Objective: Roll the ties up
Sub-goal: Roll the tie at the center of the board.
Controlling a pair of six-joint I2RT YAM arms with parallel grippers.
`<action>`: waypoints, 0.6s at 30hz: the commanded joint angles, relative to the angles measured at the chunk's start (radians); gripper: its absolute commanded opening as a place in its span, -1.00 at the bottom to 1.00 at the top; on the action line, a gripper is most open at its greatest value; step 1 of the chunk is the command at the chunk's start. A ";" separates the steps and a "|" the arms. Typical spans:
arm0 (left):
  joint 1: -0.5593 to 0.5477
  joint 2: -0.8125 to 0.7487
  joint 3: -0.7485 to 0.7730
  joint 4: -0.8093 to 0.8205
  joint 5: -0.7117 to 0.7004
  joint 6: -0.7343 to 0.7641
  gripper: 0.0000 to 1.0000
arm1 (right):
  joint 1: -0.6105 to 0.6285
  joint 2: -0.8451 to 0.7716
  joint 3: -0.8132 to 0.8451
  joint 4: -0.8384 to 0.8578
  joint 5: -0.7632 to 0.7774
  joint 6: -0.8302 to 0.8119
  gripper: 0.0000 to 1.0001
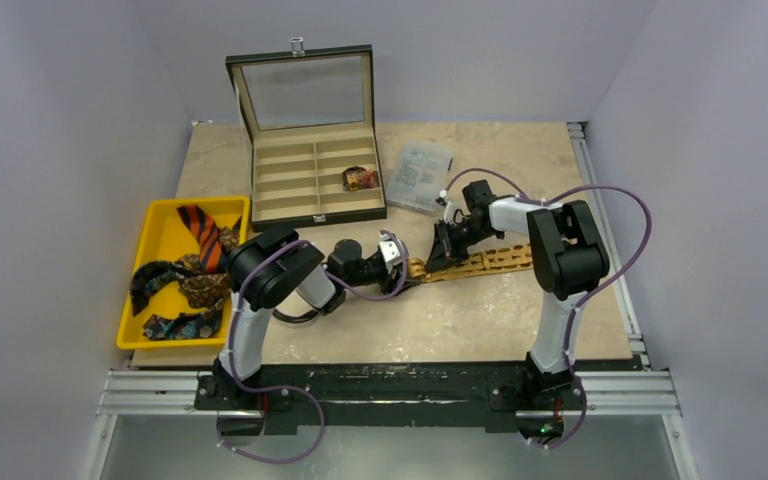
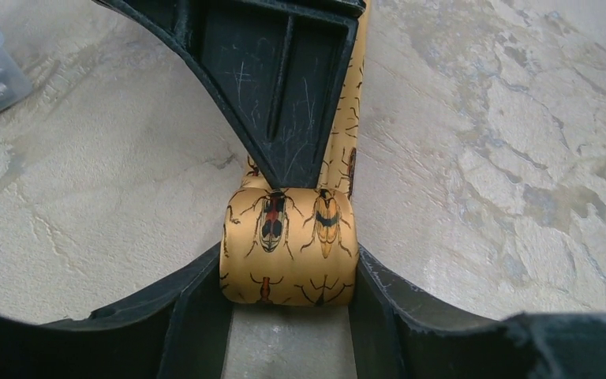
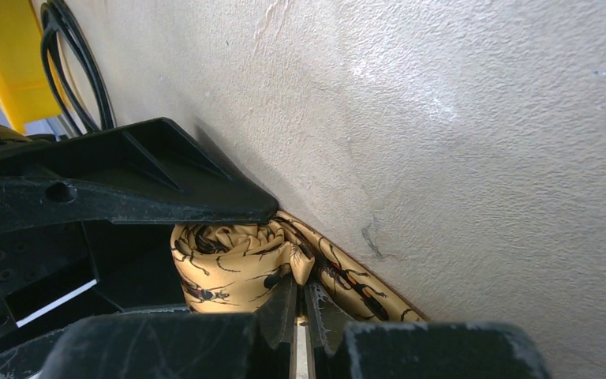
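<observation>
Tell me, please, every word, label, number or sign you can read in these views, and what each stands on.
No text is legible in any view.
The clear packet beside the display box carries dark print, too small to read.
The tan-gold tie shows beetle pictures only, no words.

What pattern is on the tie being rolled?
Beetles, black and orange, on the golden-yellow fabric necktie; clearest in left wrist view.

Bright, even overhead light; soft shadows; faint sheen on tabletop; near foreground blurred in wrist views.
</observation>
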 commanded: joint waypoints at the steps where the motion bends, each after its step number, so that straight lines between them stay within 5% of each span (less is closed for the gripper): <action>1: -0.029 0.053 0.015 0.138 0.053 -0.061 0.02 | 0.002 0.106 -0.046 -0.001 0.295 -0.094 -1.00; 8: -0.039 0.116 0.046 0.211 0.050 -0.073 0.08 | 0.002 0.117 -0.037 -0.012 0.322 -0.095 -1.00; 18: -0.044 0.162 0.105 0.214 0.055 -0.098 -0.12 | 0.002 0.110 -0.042 -0.006 0.333 -0.090 -1.00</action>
